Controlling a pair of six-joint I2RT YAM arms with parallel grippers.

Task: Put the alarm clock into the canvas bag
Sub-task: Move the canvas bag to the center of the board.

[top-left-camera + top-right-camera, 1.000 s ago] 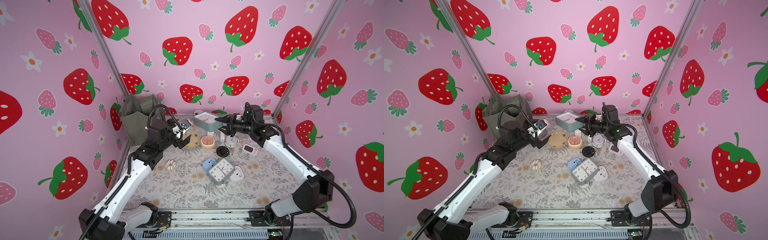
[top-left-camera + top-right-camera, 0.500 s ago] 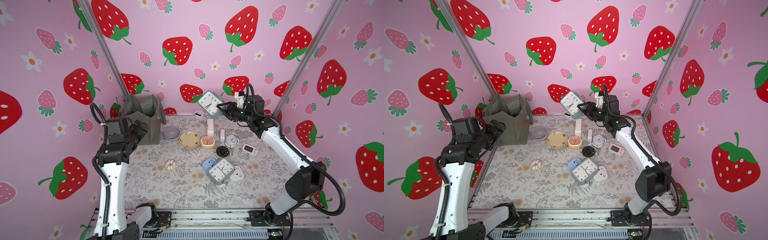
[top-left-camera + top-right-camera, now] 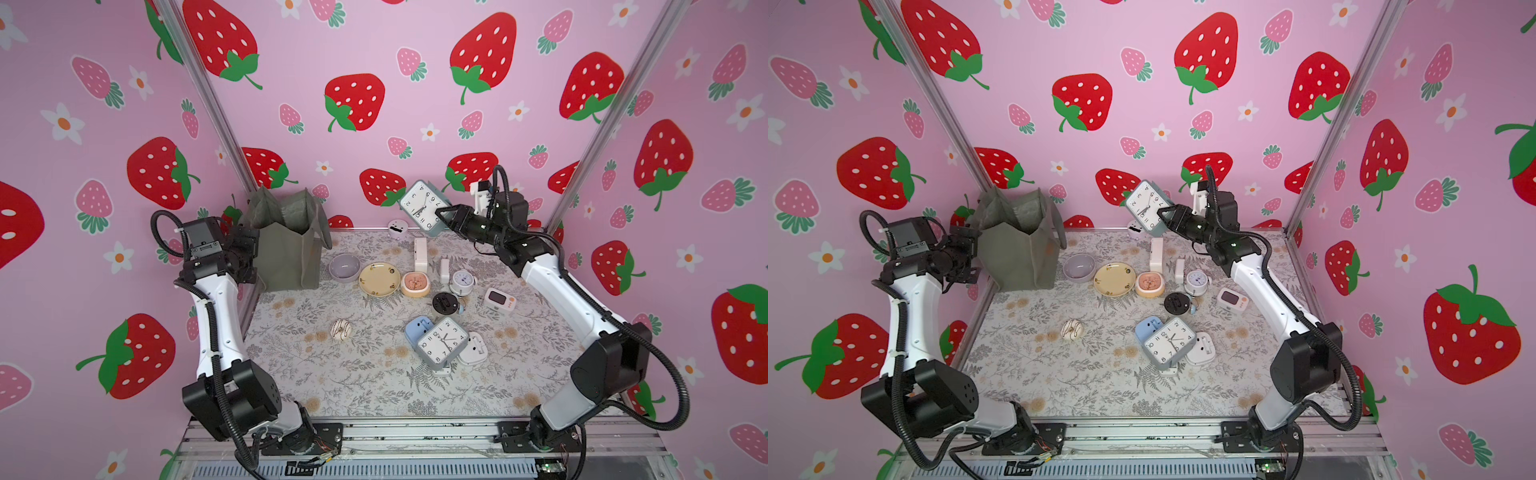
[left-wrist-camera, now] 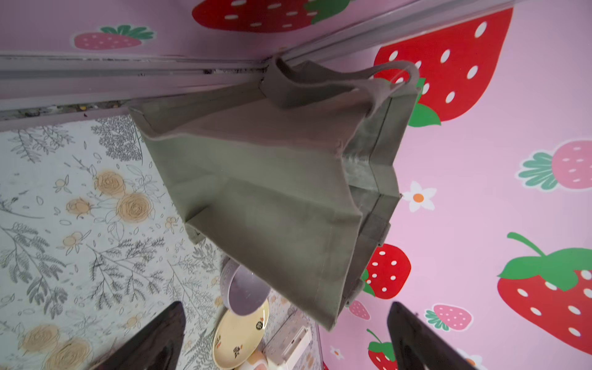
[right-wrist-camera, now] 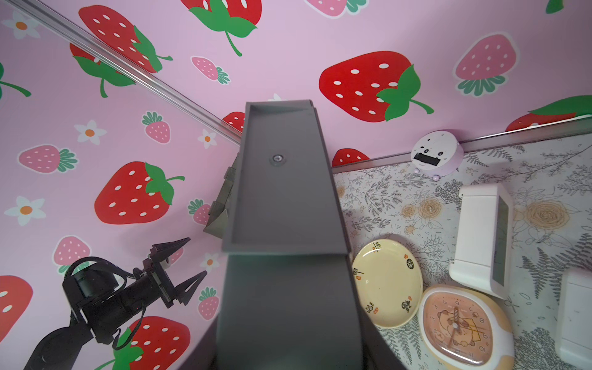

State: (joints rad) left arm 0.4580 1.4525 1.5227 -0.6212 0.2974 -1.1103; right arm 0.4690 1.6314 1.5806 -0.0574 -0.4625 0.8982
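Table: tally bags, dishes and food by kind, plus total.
canvas bag: 1
purple bowl: 1
yellow plate: 1
doughnut: 1
Total: 4

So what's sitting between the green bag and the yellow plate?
A small lilac bowl sits on the table between the canvas bag and the yellow plate. Both top views show it.
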